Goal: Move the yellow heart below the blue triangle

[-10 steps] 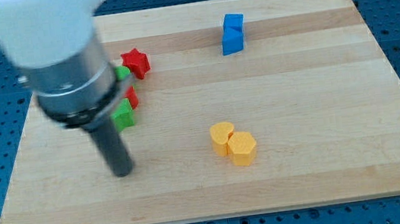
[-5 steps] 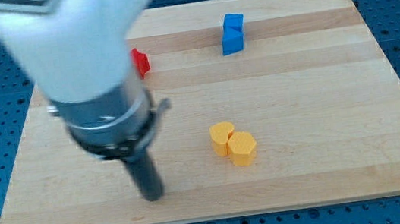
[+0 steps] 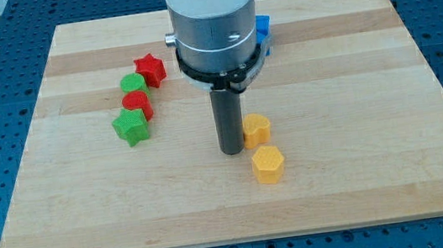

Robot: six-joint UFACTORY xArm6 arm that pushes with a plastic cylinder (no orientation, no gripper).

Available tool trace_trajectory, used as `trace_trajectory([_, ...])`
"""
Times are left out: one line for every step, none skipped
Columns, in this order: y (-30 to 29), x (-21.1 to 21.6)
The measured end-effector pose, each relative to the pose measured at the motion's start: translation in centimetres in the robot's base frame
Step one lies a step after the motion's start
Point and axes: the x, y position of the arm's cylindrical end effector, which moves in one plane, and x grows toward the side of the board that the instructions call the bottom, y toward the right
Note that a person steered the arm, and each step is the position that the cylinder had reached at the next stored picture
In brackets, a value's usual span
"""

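Note:
The yellow heart [image 3: 257, 127] lies near the board's middle, a little below centre. My tip [image 3: 232, 151] stands right at its left side, touching or nearly touching it. A yellow hexagon [image 3: 268, 164] lies just below the heart, a small gap apart. The blue triangle [image 3: 264, 28] is near the view's top, mostly hidden behind the arm's body; only its right edge shows. The heart lies below it, several block widths down.
A red star [image 3: 150, 69], a green round block [image 3: 132, 84], a red round block [image 3: 136, 103] and a green star [image 3: 131, 126] form a line at the view's left. The wooden board [image 3: 374, 122] rests on a blue perforated table.
My tip has swept from the lower left to the right, up to the heart's left side. The heart has shifted up and right, away from the yellow hexagon.

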Motion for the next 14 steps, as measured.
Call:
trace_trajectory([0.0,3.1])
trace_trajectory([0.8,3.1])
trace_trajectory([0.8,-0.9])
trace_trajectory([0.8,-4.7])
trace_trajectory([0.4,-3.5])
trace_trajectory([0.3,-0.2])
trace_trajectory([2.4,0.5])
trace_trajectory([2.9,-1.6])
trace_trajectory([2.8,-5.1])
trace_trajectory([2.8,-5.3])
trace_trajectory([2.9,-2.3])
trace_trajectory([4.6,-2.2])
trace_trajectory([4.7,-5.7])
trace_trajectory([4.7,-8.7])
